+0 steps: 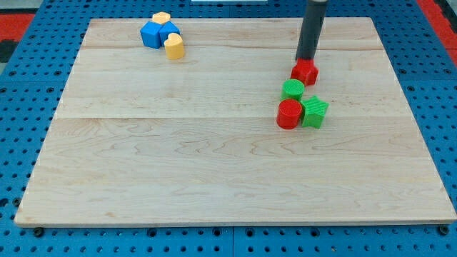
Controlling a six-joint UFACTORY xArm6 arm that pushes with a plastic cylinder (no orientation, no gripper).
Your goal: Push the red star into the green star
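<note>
The red star (305, 72) lies on the wooden board at the view's upper right. My tip (307, 60) stands right at its top edge, touching or nearly touching it. The green star (315, 112) lies lower down, a little to the right. A round-looking green block (292, 89) sits between them, touching the red star's lower left. A red cylinder (289, 114) stands against the green star's left side.
At the view's upper left, a blue block (158, 33) sits with a yellow block (161, 17) above it and another yellow block (174, 46) at its lower right. The board (214, 164) lies on a blue pegboard surface.
</note>
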